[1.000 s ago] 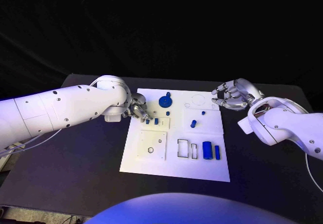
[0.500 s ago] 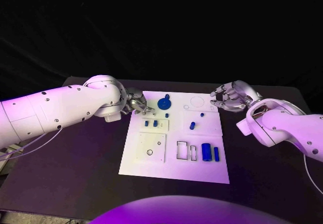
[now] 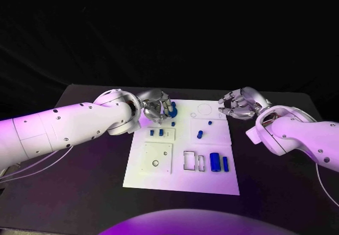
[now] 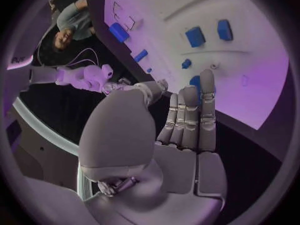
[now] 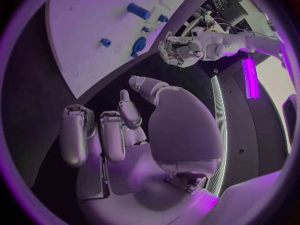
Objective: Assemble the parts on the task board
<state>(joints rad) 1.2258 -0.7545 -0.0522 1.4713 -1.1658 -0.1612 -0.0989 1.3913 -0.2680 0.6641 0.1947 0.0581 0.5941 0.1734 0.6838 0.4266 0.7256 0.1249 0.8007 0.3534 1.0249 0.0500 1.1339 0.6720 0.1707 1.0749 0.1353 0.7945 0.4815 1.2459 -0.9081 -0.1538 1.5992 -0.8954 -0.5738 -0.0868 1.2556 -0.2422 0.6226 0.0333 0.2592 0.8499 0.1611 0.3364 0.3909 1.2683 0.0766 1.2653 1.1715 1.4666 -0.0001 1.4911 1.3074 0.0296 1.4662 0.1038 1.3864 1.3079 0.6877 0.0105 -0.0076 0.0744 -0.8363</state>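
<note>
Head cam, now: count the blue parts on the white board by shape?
Blue round disc part: 1
Small blue pegs: 5
Larger blue blocks: 2
Total: 8 visible; the left hand over the disc may hide more.

Left robot hand (image 3: 158, 108) fingers apart, empty; right robot hand (image 3: 236, 104) curled, empty.

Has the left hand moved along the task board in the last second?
Yes. The left hand went from beside the two small blue parts toward the task board's far edge, at the blue disc.
</note>
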